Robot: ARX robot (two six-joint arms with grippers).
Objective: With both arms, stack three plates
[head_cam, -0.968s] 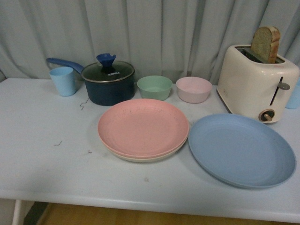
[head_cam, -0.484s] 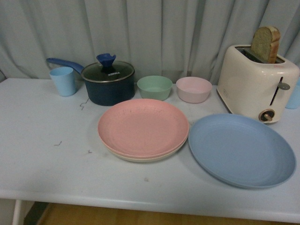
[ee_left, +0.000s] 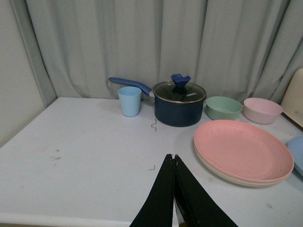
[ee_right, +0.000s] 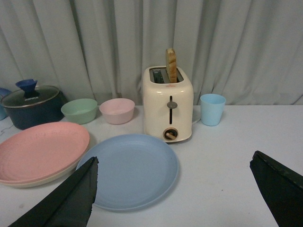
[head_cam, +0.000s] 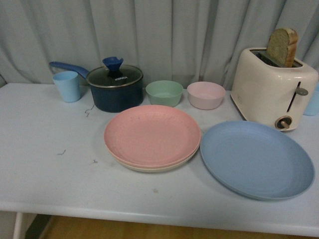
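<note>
With the pink plate (head_cam: 152, 134) atop the cream plate (head_cam: 149, 168), the light blue plate (head_cam: 256, 158) lay just beside them as my right tool (ee_right: 174, 165) spread wide, apparently to take it, my left tool (ee_left: 173, 161) pressed together.

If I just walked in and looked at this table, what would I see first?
Probably the big pink plate in the middle of the table, sitting on a cream plate, with a light blue plate lying alone just to its right. Next, the cream toaster behind the blue plate, with a slice of bread sticking up out of it.
</note>
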